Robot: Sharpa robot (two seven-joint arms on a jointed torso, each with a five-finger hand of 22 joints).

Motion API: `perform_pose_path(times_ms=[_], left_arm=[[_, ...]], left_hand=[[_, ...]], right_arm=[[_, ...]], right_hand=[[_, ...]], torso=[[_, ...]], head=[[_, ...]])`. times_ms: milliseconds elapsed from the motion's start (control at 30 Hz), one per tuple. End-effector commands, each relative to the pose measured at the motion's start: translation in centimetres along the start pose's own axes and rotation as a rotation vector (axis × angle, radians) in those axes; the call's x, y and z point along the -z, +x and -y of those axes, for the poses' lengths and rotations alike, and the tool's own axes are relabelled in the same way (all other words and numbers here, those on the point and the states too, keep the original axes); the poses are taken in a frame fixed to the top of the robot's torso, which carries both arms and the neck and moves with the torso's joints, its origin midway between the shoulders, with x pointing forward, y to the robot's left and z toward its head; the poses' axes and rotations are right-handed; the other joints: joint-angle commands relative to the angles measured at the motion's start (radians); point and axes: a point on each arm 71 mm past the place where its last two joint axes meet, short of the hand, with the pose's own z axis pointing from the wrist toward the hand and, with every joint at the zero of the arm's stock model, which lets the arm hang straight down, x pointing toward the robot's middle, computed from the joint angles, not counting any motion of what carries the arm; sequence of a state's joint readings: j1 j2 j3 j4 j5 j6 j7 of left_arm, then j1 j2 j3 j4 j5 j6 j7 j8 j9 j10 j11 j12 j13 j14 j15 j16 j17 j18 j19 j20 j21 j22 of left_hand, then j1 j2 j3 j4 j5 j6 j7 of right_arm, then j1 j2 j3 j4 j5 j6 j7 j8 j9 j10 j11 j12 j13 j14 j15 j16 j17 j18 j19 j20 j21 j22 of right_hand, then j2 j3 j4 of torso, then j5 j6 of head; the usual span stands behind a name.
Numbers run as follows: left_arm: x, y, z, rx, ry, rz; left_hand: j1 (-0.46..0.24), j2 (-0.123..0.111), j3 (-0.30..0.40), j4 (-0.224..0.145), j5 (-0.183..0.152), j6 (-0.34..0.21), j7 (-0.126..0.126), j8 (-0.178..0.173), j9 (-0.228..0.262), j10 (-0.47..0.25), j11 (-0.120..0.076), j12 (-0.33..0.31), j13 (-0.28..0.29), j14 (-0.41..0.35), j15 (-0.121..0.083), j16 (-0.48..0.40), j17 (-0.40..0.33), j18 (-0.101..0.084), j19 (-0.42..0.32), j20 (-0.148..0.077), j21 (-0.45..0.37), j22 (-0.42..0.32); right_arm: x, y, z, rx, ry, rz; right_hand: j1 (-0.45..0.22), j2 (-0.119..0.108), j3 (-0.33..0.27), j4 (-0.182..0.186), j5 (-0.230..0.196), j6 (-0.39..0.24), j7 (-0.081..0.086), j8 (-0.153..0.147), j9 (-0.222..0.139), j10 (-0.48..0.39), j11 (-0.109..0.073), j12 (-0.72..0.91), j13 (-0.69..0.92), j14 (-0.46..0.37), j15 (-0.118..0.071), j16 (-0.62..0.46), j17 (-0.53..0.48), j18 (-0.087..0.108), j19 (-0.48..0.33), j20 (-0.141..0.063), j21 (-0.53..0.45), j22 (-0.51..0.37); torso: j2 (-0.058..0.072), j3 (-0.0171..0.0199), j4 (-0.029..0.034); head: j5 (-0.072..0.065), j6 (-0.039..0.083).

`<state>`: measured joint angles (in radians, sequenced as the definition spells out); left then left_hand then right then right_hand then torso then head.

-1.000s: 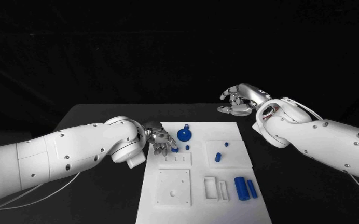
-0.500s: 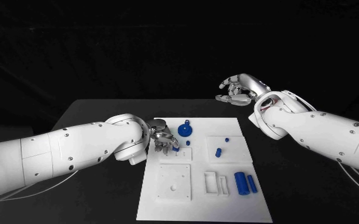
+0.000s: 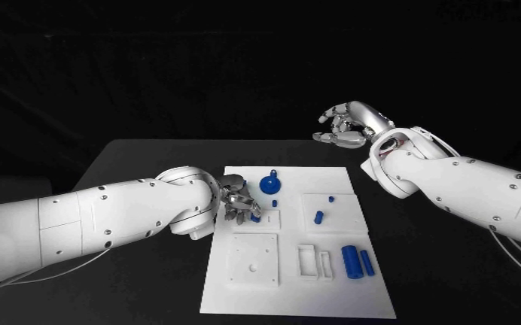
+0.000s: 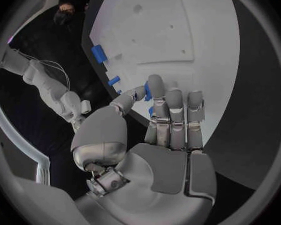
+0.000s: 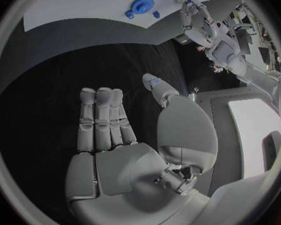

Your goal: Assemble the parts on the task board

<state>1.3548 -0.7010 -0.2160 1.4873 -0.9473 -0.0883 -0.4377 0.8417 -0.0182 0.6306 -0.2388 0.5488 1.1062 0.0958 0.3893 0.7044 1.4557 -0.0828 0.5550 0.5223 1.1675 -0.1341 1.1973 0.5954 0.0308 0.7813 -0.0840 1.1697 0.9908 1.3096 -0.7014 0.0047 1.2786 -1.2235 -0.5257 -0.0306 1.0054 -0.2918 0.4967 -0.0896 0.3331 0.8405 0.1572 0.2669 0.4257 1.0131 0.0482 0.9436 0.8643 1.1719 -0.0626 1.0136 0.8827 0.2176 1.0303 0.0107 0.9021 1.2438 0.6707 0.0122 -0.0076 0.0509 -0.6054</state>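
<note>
Pinching a small blue part (image 3: 255,217) over the task board (image 3: 348,295), the left hand (image 3: 237,203) is apparently seating it — right hand (image 3: 349,126) hovers apart, loosely curled, holding nothing.

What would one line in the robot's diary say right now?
left hand: pinching small blue part over task board | right hand: empty, raised off the board | blue gear: on board | stage: placing part

Left silver hand (image 3: 237,203) blocks the white task board's (image 3: 293,299) 10 o'clock corner; black table (image 3: 141,167) at 9 o'clock is spanned by the left arm.
</note>
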Motion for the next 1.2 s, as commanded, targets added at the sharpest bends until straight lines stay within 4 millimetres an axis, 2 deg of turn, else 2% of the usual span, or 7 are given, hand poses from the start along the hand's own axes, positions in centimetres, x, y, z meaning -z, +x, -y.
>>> perform_pose_path(times_ms=[33, 833, 1200], left_arm=[[-0.16, -0.25, -0.06, -0.009, -0.006, 0.026], [-0.33, 0.05, 0.19, 0.000, 0.009, 0.046], [-0.45, 0.31, 0.32, -0.001, 0.015, 0.040]], left_hand=[[-0.003, 0.010, 0.010, -0.016, 0.005, 0.107, -0.085, 0.007, 0.008, 0.000, -0.005, 0.008, 0.002, 0.005, -0.013, 0.007, 0.001, 0.011, 0.008, -0.141, 0.007, 0.002], [0.001, 0.006, 0.014, -0.018, -0.004, 0.104, -0.085, 0.004, 0.016, -0.005, -0.006, 0.018, 0.007, 0.003, -0.017, 0.015, 0.000, 0.012, 0.008, -0.144, 0.010, 0.008], [0.002, 0.005, 0.015, -0.017, -0.009, 0.103, -0.085, 0.002, 0.018, -0.007, -0.006, 0.020, 0.008, 0.002, -0.017, 0.016, -0.002, 0.012, 0.009, -0.144, 0.010, 0.010]], right_arm=[[-0.07, -0.02, -0.20, -0.003, -0.013, 0.000], [-0.08, 0.04, -0.25, -0.004, -0.011, -0.003], [-0.09, 0.06, -0.14, -0.003, -0.005, -0.008]], right_hand=[[-0.007, 0.003, -0.007, -0.003, 0.002, -0.002, 0.003, 0.004, 0.001, -0.005, -0.001, 0.001, -0.001, -0.008, 0.002, -0.005, -0.001, 0.044, 0.003, 0.007, -0.003, 0.001], [-0.013, 0.008, -0.011, 0.005, 0.002, -0.002, 0.003, 0.004, 0.001, -0.005, -0.002, 0.005, -0.008, -0.007, 0.001, -0.004, -0.003, 0.044, 0.006, 0.007, -0.007, 0.001], [-0.008, 0.009, -0.011, 0.005, -0.006, -0.003, 0.003, 0.004, 0.001, -0.006, -0.002, 0.007, -0.013, -0.007, 0.001, -0.004, -0.005, 0.044, 0.007, 0.006, -0.009, 0.001]], torso=[[0.000, 0.0001, -0.0009], [0.000, 0.0005, 0.0001], [0.000, -0.0006, -0.0005]], head=[[0.000, -0.002], [-0.005, -0.002], [-0.008, -0.003]])
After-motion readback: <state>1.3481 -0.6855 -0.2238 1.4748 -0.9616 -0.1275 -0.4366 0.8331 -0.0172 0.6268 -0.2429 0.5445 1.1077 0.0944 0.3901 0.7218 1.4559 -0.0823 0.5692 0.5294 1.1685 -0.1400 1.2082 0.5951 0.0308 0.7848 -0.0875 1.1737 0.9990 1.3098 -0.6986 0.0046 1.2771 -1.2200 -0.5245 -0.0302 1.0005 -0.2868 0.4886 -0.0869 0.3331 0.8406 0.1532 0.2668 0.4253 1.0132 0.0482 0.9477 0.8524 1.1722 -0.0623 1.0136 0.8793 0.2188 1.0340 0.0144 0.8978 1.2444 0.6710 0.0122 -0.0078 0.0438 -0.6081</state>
